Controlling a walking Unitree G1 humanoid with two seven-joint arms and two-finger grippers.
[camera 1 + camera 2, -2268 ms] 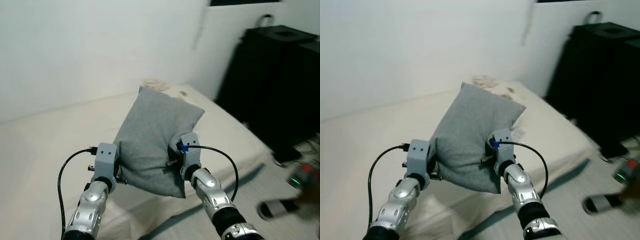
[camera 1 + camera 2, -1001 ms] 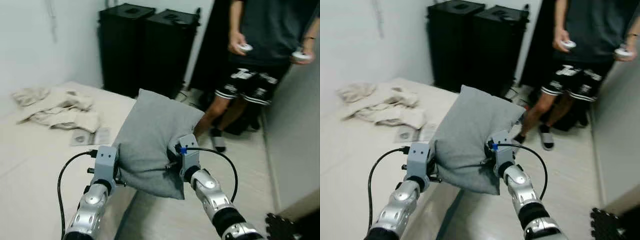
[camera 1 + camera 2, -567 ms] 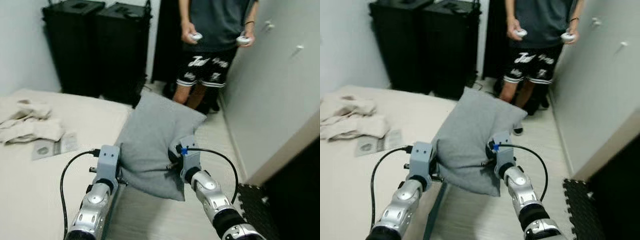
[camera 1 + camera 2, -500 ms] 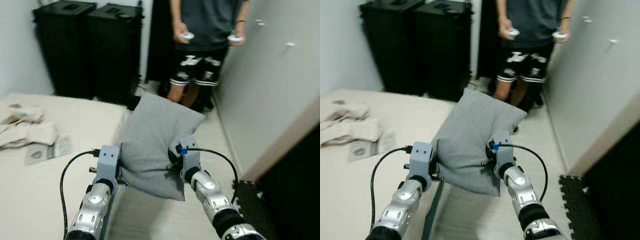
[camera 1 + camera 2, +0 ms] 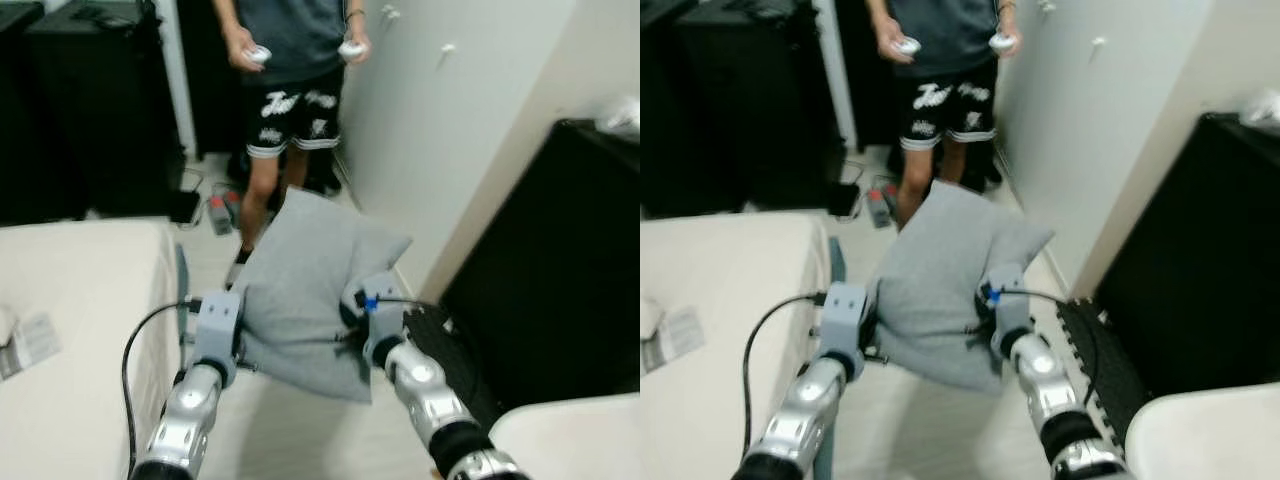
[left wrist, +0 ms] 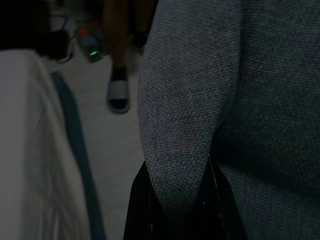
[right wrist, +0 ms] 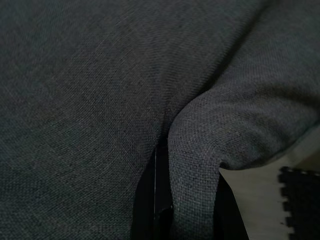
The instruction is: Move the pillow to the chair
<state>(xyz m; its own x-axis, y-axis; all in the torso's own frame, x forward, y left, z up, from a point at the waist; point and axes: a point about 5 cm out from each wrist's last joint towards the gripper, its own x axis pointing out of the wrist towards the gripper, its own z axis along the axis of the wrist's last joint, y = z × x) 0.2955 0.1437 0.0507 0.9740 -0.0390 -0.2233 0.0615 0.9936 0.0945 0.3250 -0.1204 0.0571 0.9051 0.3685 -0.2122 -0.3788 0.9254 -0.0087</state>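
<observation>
left eye view: grey pillow point(image 5: 305, 285) held off the floor between both arms, above the aisle beside the bed point(image 5: 80, 330). a person point(image 5: 290, 70) stands beyond it, a controller in each hand.
right eye view: black foam mat point(image 5: 1105, 365) on the floor at right.
left wrist view: left gripper point(image 6: 175, 200) clamped on a pillow fold.
right wrist view: right gripper point(image 7: 187, 210) likewise pinching pillow fabric.

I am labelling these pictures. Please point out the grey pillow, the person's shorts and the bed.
grey pillow point(image 5: 300, 280), left eye view, middle of its front face.
person's shorts point(image 5: 945, 105), right eye view, the printed front.
bed point(image 5: 90, 290), left eye view, bare top surface.
</observation>
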